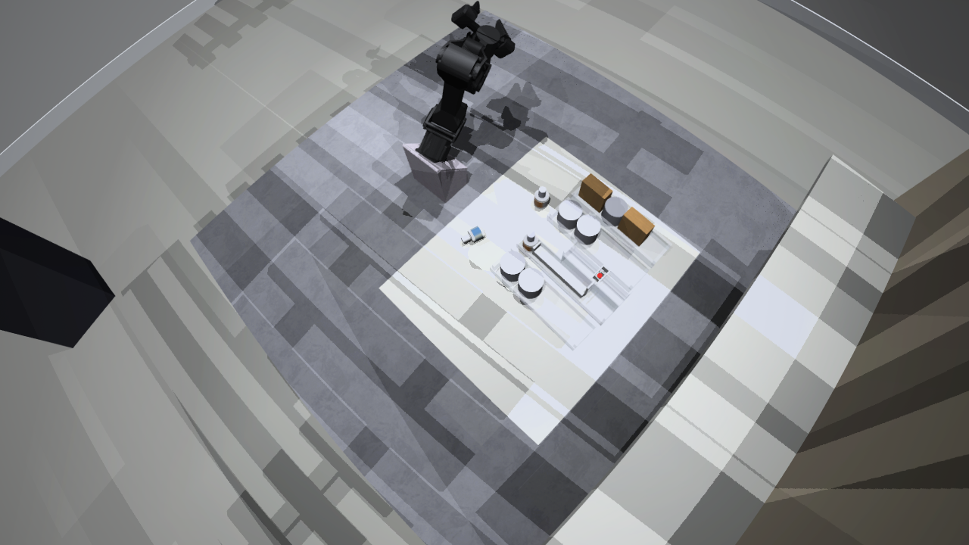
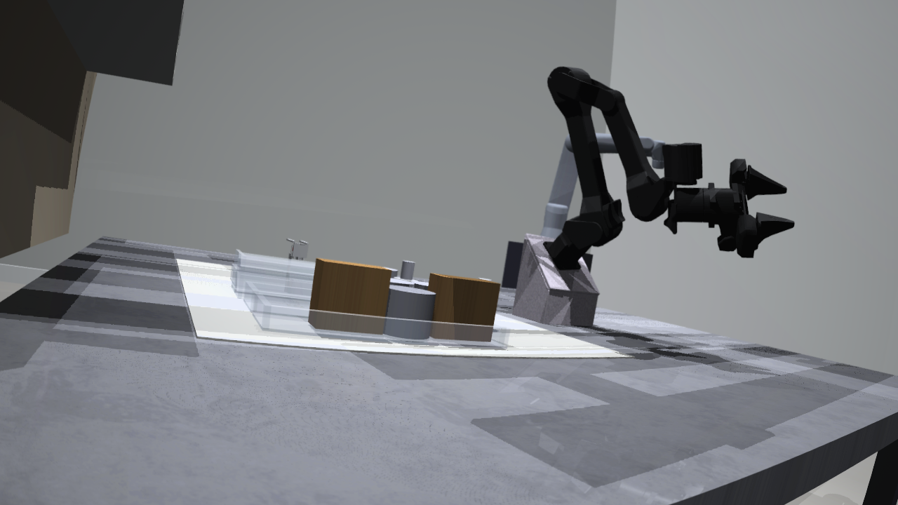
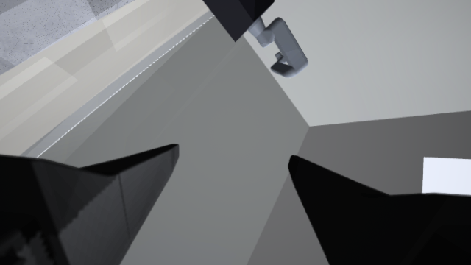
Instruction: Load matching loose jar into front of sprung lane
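My gripper (image 1: 488,12) (image 2: 790,207) (image 3: 235,155) is open and empty, held out beyond the arm's base, far from the jars. A small brown jar with a grey-white cap (image 1: 529,241) stands at the near end of the middle clear lane (image 1: 561,270). A similar loose brown jar (image 1: 541,197) stands outside the lanes, nearer the arm's base. A small white item with a blue face (image 1: 475,233) also sits loose on the white mat (image 1: 467,325); its kind is unclear. The pusher plate and the low front stop are too small to make out.
Neighbouring lanes hold wide pale-topped cylinders (image 1: 568,213) (image 1: 530,283). The outer lane holds two wooden blocks (image 1: 635,226) (image 2: 350,294) around a grey cylinder (image 1: 614,210) (image 2: 410,313). A small bracket with a red dot (image 1: 600,275) stands toward the lanes' far end.
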Tool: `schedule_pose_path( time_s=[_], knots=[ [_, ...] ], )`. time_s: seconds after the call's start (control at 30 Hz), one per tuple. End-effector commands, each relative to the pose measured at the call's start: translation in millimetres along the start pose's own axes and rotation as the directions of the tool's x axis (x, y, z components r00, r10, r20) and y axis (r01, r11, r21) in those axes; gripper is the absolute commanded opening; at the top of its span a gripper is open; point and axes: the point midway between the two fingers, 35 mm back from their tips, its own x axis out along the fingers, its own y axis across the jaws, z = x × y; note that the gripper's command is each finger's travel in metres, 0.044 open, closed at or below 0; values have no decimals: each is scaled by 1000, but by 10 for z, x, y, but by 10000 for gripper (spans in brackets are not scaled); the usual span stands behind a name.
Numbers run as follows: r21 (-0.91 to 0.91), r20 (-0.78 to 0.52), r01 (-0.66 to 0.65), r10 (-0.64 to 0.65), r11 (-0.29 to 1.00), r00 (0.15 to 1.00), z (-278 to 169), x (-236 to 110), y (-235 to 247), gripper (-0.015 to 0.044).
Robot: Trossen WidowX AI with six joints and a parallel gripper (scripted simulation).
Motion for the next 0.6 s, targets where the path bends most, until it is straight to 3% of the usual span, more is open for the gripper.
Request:
schedule_pose_path(
  time_s=[0.0, 0.13, 0.3, 0.43, 0.57],
  knots=[
    [3, 3, -4, 4, 1000, 1000, 3, 3, 11, 426],
    [66, 65, -115, 111, 991, 992, 71, 43, 296, 440],
    [222, 177, -411, 378, 884, 909, 122, -27, 1043, 440],
    [360, 233, -625, 582, 693, 779, 50, -269, 1642, 440],
    [512, 264, -748, 751, 422, 605, -106, -661, 2160, 440]
  ],
)
